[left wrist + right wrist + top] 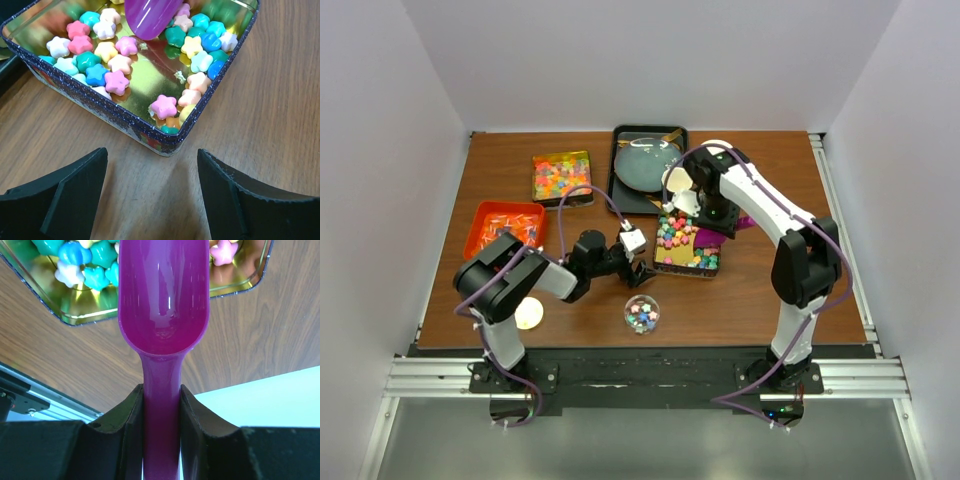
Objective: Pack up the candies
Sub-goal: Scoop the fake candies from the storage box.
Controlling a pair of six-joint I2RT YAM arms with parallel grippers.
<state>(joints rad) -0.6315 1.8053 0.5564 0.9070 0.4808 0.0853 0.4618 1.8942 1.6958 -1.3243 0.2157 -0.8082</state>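
Purple plastic: scoop [163, 300], its handle pinched between the closed jaws of the right gripper [161, 395]. The bowl faces the wrist camera, glossy and bare, with nothing loaded.

Black, matte: left gripper [151, 156], jaws spread wide and holding nothing. It sits low over the wooden table [280, 115], just short of the near corner of the tin [172, 142] and not touching it.

Pastel candies [116, 81]: stars in pink, teal, blue, yellow and white, loose in the gold-floored tin. They are banked along the walls, and the middle of the floor is largely bare. The scoop tip sits over the far cluster; contact cannot be told. The nearest stars lie just behind the corner wall, straight ahead of the open left jaws.

Further stock, overhead view: orange tray [475, 225] of wrapped pieces and square box [536, 180] of gummies, both at left rear, well apart from the right gripper. A small clear jar [641, 313], some stars inside, stands near the front edge between the arms.

Step in hand, by judgement: loading the scoop from the tin. Handling note: run the lip flat along the floor into the thickest bank against a wall, so the pieces ride in rather than scatter, then lift level. The left jaws are placed to brace the corner should the tin slide.
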